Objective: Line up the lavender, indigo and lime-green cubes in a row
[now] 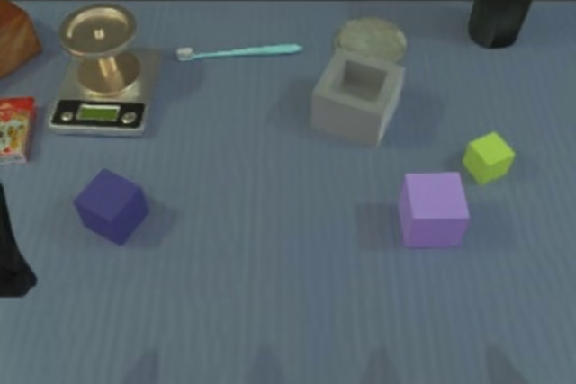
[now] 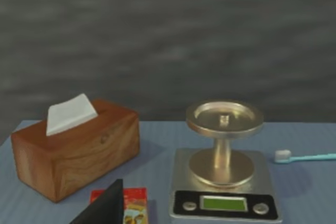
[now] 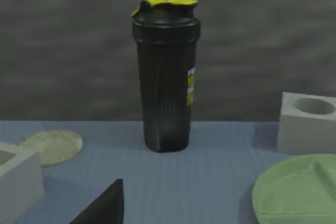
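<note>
Three cubes apart: lavender [image 1: 433, 209], indigo [image 1: 111, 205], lime-green cube [image 1: 489, 156].

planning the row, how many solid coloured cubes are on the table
3. The indigo cube sits on the left; the lavender cube on the right, with the lime-green cube just beyond it, further right, apart. None seem hidden.

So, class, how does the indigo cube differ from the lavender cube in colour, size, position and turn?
The indigo cube is dark blue-purple; the lavender cube is pale purple. The indigo one looks slightly smaller than the lavender one. The indigo cube sits at the table's left, alone; the lavender cube sits at the right, near the lime-green cube. The indigo cube is turned at an angle; the lavender cube sits nearly square. Both are plain, matte and untouched.
</note>
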Action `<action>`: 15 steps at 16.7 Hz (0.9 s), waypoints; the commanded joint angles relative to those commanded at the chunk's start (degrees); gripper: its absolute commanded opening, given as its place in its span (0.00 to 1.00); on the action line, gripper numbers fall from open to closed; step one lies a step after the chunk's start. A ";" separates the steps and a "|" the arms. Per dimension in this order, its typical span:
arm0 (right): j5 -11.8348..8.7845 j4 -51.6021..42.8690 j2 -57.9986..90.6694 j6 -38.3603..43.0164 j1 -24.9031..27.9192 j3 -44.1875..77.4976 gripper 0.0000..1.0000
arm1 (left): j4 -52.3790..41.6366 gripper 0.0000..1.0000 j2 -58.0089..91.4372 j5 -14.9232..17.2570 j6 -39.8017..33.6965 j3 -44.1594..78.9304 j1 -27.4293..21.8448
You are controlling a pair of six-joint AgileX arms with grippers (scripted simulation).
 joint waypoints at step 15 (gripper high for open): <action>-0.02 -28.25 52.45 -5.91 4.77 45.72 1.00 | 0.00 1.00 0.00 0.00 0.00 0.00 0.00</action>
